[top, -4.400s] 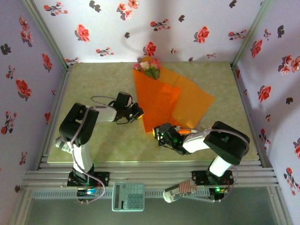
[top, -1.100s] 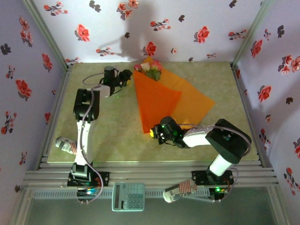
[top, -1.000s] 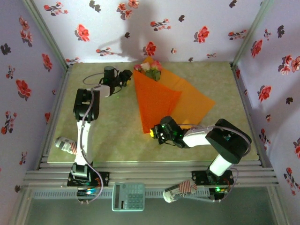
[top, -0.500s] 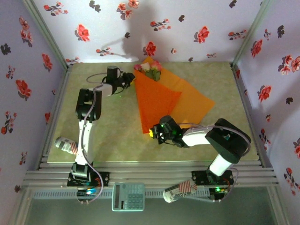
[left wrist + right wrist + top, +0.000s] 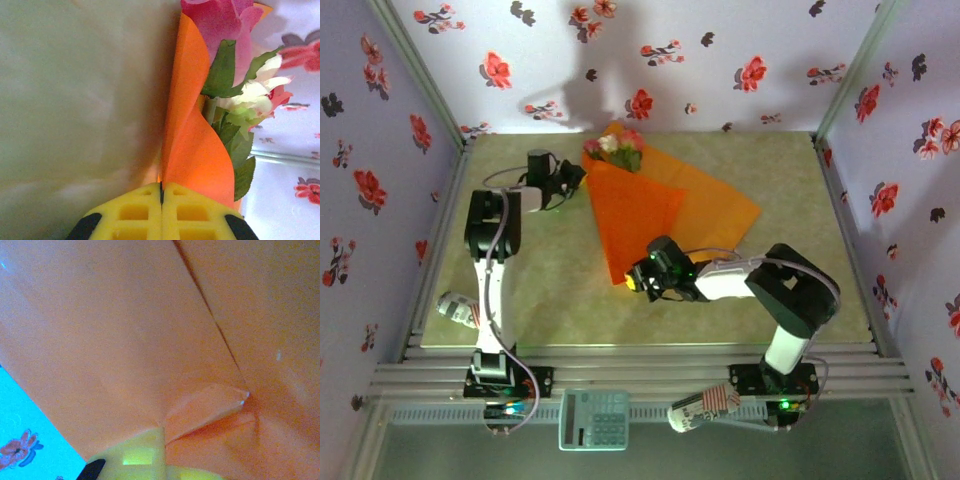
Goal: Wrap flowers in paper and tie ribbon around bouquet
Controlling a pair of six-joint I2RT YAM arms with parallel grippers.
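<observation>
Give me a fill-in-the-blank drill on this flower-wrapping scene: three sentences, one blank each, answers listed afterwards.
1. The paper lying under the flowers is coloured ___.
2. The left pincer has its jaws ___ on the paper's edge, beside the roses.
3. The right pincer grips the paper at the narrow end, the one away from the ___.

Missing words: orange; shut; flowers.

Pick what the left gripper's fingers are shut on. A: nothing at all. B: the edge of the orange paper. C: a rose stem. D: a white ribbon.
B: in the left wrist view the left gripper has its yellow fingers pressed together on the edge of the orange paper, with the roses further along and clear of them.
</observation>
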